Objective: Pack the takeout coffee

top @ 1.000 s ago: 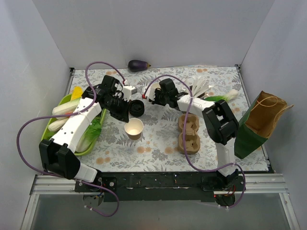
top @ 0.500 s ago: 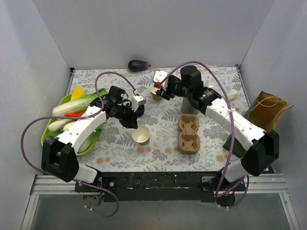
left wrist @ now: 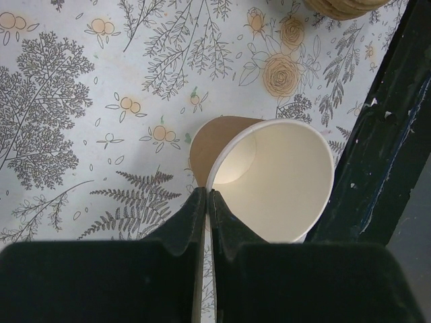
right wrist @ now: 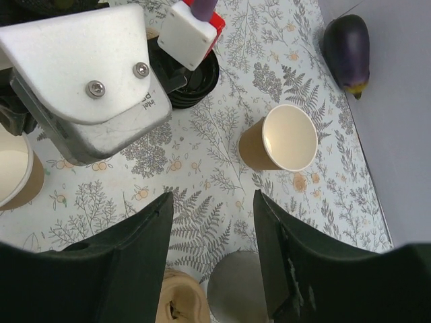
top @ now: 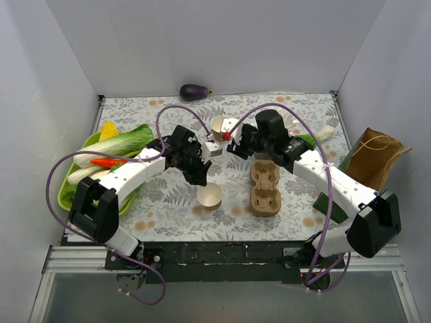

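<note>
Black lids [right wrist: 201, 82] half behind the left arm [right wrist: 87, 74] (open cup [right wrist: 15, 176] cropped at edge)

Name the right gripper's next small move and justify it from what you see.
Probably ease the right gripper forward, toward the lidless tan cup. Its jaws stand wide open and empty, and that cup stands upright just ahead, clear of the left gripper, which pinches the other cup by its rim.

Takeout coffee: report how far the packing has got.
Done: nothing packed. The near cup and far cup both lack lids. In hand: left gripper pinches the near cup's rim; right gripper open, empty. Left: lidding from the black lids, then loading into the green bag.
</note>
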`<action>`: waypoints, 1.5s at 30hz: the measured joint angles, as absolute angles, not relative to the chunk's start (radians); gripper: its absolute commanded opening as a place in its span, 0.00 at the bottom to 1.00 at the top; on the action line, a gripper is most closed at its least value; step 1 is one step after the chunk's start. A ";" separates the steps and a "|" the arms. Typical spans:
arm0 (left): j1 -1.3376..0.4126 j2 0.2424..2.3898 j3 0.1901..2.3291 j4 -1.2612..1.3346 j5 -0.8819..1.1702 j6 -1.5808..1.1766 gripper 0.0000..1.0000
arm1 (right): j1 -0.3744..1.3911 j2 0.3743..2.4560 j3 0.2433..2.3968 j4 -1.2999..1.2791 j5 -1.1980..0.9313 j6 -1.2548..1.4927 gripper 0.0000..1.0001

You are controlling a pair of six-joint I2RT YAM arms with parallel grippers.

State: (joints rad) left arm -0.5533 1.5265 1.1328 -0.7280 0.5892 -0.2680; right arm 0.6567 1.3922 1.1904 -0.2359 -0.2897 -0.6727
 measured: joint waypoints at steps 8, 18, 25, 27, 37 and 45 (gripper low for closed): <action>-0.565 1.541 1.133 -0.712 0.577 -0.265 0.12 | 0.656 1.364 1.163 -0.231 -0.274 -0.686 0.60; -0.566 1.566 1.188 -0.752 0.569 -0.243 0.44 | 0.641 1.364 1.164 -0.234 -0.262 -0.695 0.60; -0.565 1.538 1.302 -0.777 0.458 -0.209 0.57 | 0.636 1.364 1.216 -0.269 -0.261 -0.698 0.64; -0.561 1.553 1.360 -0.807 0.410 -0.209 0.58 | 0.636 1.364 1.229 -0.268 -0.260 -0.686 0.65; -0.437 1.888 1.725 -0.888 0.280 -0.262 0.54 | 0.629 1.356 1.235 -0.310 -0.260 -0.627 0.65; -0.393 1.967 1.740 -0.936 0.271 -0.255 0.54 | 0.567 1.347 1.262 -0.352 -0.252 -0.531 0.66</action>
